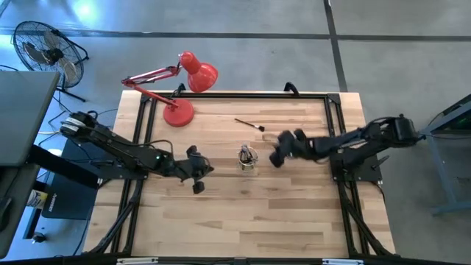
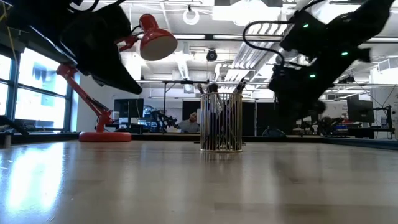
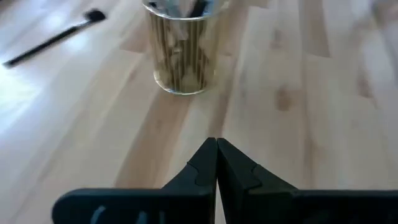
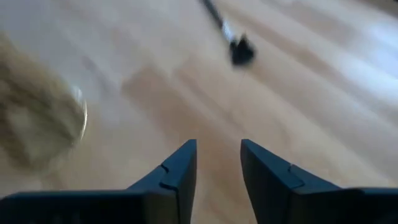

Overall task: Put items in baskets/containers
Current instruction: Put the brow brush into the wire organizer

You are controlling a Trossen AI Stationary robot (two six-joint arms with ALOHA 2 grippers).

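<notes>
A small gold wire cup (image 1: pixel 248 158) (image 2: pixel 221 122) stands upright near the table's middle, with several brushes standing in it. One dark-handled brush (image 1: pixel 250 124) (image 4: pixel 225 28) lies flat on the wood beyond the cup, toward the far edge. My left gripper (image 1: pixel 197 173) (image 3: pixel 216 163) is shut and empty, left of the cup (image 3: pixel 180 56), above the table. My right gripper (image 1: pixel 277 154) (image 4: pixel 217 163) is open and empty, just right of the cup (image 4: pixel 37 127), pointing toward the lone brush.
A red desk lamp (image 1: pixel 180 88) (image 2: pixel 106 93) stands at the far left of the table, its base on the wood. Bare wood lies along the near half of the table. A fan (image 1: pixel 44 48) stands on the floor beyond the left corner.
</notes>
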